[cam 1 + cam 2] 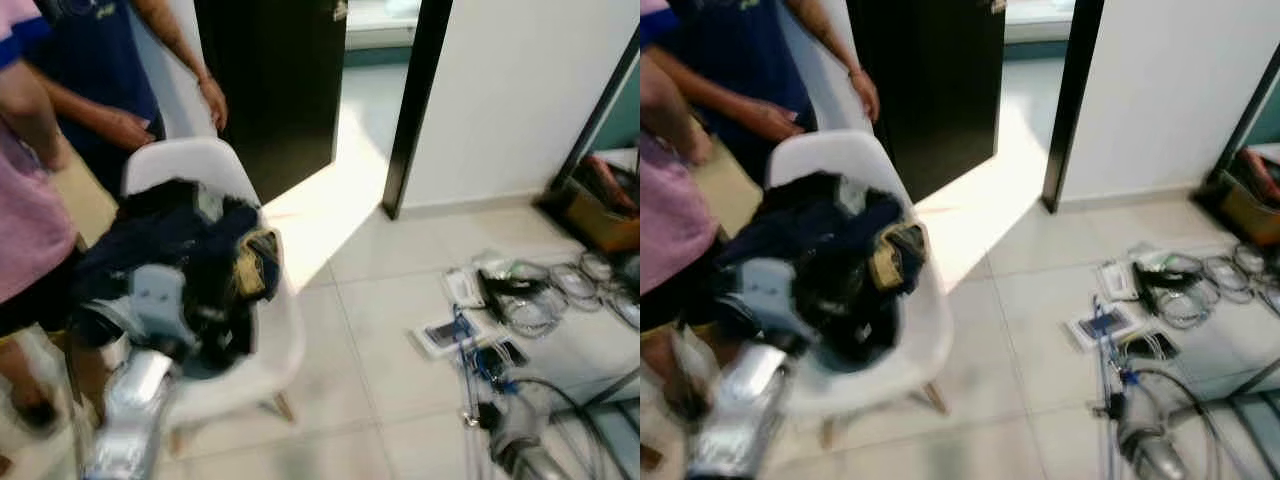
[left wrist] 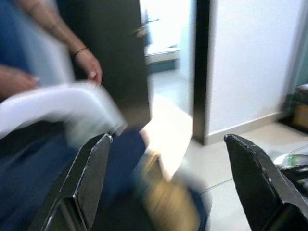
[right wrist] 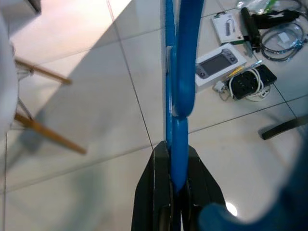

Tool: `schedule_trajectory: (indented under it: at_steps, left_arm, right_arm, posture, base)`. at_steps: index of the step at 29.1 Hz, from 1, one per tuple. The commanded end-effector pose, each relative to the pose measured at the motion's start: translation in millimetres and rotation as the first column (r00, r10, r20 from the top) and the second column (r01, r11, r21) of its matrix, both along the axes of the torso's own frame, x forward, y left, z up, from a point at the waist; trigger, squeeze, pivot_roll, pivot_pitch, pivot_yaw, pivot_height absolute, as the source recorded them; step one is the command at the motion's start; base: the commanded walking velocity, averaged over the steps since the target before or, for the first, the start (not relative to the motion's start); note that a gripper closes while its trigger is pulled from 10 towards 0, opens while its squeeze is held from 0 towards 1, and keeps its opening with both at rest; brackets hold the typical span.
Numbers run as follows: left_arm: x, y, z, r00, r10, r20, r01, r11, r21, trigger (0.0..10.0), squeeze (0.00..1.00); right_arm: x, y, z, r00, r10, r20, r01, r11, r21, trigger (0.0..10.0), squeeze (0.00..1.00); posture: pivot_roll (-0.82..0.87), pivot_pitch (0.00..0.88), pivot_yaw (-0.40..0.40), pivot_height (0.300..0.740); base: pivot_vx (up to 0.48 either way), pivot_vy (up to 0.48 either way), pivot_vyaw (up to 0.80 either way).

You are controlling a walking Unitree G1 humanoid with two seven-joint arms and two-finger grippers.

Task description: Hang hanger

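At my far left stand two people, one in a pink shirt (image 1: 25, 200), one in dark blue (image 1: 95, 70). My left gripper (image 2: 168, 183) hangs over the dark clothes (image 1: 195, 265) heaped on the white chair (image 1: 925, 330), jaws spread wide. A dark door (image 1: 275, 80) stands behind. On my right, my right gripper (image 3: 175, 185) has its jaws clamped on the blue hanger (image 3: 180, 72), above the tiled floor (image 1: 380, 330) near scattered cables and devices (image 1: 500, 320).

One chair (image 1: 240, 180), two people (image 1: 30, 200), one hanger (image 3: 180, 86).
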State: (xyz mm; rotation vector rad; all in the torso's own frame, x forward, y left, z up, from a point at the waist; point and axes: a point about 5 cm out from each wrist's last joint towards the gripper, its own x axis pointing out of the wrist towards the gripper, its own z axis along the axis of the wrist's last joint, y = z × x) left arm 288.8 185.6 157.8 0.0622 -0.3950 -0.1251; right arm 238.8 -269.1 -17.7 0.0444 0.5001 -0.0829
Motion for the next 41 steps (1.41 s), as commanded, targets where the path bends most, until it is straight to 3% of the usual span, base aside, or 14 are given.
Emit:
schedule_trajectory:
  at_steps: [1, 5, 10, 12, 14, 17, 21, 27, 30, 31, 34, 36, 39, 41]
  left_arm:
    - [2.5, -16.6, 21, 0.997, -0.060, 0.055, 0.060, 0.998, -0.002, 10.0, 0.00]
    - [4.7, -19.4, 38, 0.996, -0.032, 0.081, 0.031, 0.999, 0.014, 10.0, 0.00]
    - [8.2, -12.6, 36, 0.998, 0.060, 0.032, -0.061, 0.997, 0.041, 10.0, 0.00]
    - [9.9, -7.0, 31, 0.994, 0.113, -0.007, -0.113, 0.993, 0.031, 10.0, 0.00]
    - [8.8, 5.9, 17, 0.969, 0.225, -0.105, -0.223, 0.974, 0.034, 10.0, 0.00]
    - [3.9, 13.0, 6, 0.941, 0.289, -0.177, -0.288, 0.957, 0.035, 10.0, 0.00]
    - [-7.6, 9.9, -7, 0.925, 0.294, -0.241, -0.299, 0.954, 0.014, 10.0, 0.00]
    - [-12.2, 8.6, -10, 0.915, 0.306, -0.262, -0.312, 0.950, 0.018, 10.0, 0.00]
    - [-18.1, 15.7, -9, 0.884, 0.380, -0.273, -0.385, 0.922, 0.038, 10.0, 0.00]
    - [-22.1, 24.7, -2, 0.864, 0.443, -0.239, -0.447, 0.894, 0.038, 10.0, 0.00]
    - [-24.6, 34.4, 5, 0.843, 0.498, -0.204, -0.498, 0.865, 0.054, 10.0, 0.00]
    - [-25.4, 56.0, 9, 0.798, 0.570, -0.193, -0.568, 0.820, 0.072, 10.0, 0.00]
    - [-23.5, 65.6, 1, 0.781, 0.577, -0.241, -0.575, 0.814, 0.086, 10.0, 0.00]
    - [-21.0, 62.9, -8, 0.805, 0.508, -0.306, -0.537, 0.844, -0.013, 10.0, 0.00]
  right_arm:
    - [-9.9, -8.8, -3, 0.999, -0.034, -0.010, 0.034, 0.999, 0.013, 10.0, 0.00]
    - [-3.6, -1.7, 1, 0.999, 0.011, 0.033, -0.012, 1.000, 0.025, 10.0, 0.00]
    - [-0.4, 1.8, 3, 0.998, 0.034, 0.050, -0.036, 0.998, 0.043, 10.0, 0.00]
    - [0.4, 3.1, 3, 0.998, 0.044, 0.054, -0.047, 0.998, 0.048, 10.0, 0.00]
    - [2.2, 5.8, 4, 0.996, 0.062, 0.068, -0.066, 0.996, 0.054, 10.0, 0.00]
    - [3.1, 7.7, 5, 0.994, 0.074, 0.080, -0.079, 0.995, 0.060, 10.0, 0.00]
    - [3.9, 9.6, 7, 0.992, 0.087, 0.094, -0.094, 0.993, 0.073, 10.0, 0.00]
    - [4.2, 10.5, 7, 0.990, 0.098, 0.097, -0.106, 0.991, 0.077, 10.0, 0.00]
    - [5.2, 12.2, 8, 0.988, 0.117, 0.098, -0.125, 0.989, 0.080, 10.0, 0.00]
    - [6.1, 13.3, 8, 0.986, 0.133, 0.099, -0.140, 0.987, 0.073, 10.0, 0.00]
    - [6.8, 14.1, 9, 0.985, 0.147, 0.095, -0.154, 0.986, 0.064, 10.0, 0.00]
    - [8.3, 16.4, 11, 0.979, 0.174, 0.103, -0.180, 0.982, 0.057, 10.0, 0.00]
    - [8.6, 18.1, 11, 0.977, 0.182, 0.110, -0.189, 0.980, 0.062, 10.0, 0.00]
    - [8.6, 19.2, 11, 0.976, 0.185, 0.112, -0.193, 0.979, 0.063, 10.0, 0.00]
  posture:
    - [0.00, 0.027, 0.002, 0.740]
    - [0.00, 0.027, 0.001, 0.740]
    - [0.00, 0.026, 0.003, 0.740]
    - [0.00, 0.026, 0.007, 0.740]
    - [0.00, 0.025, 0.008, 0.740]
    - [0.00, 0.029, 0.009, 0.740]
    - [0.00, 0.032, 0.006, 0.740]
    - [0.01, 0.035, 0.005, 0.740]
    - [0.01, 0.035, 0.007, 0.740]
    - [0.01, 0.035, 0.007, 0.740]
    - [0.01, 0.038, 0.004, 0.740]
    - [0.02, 0.042, 0.002, 0.740]
    - [0.02, 0.042, 0.002, 0.740]
    - [0.02, 0.042, 0.005, 0.740]
  base:
    - [0.480, 0.000, 0.00]
    - [0.463, 0.000, 0.00]
    - [0.371, 0.000, 0.00]
    - [0.000, 0.000, 0.00]
    - [0.000, 0.000, 0.00]
    - [0.000, 0.000, 0.00]
    - [0.000, 0.000, 0.00]
    - [0.000, 0.000, 0.00]
    - [0.000, 0.000, 0.00]
    - [0.000, 0.000, 0.00]
    - [0.000, 0.000, 0.53]
    - [0.000, 0.000, 0.80]
    - [0.000, 0.000, 0.80]
    - [0.000, 0.000, 0.80]
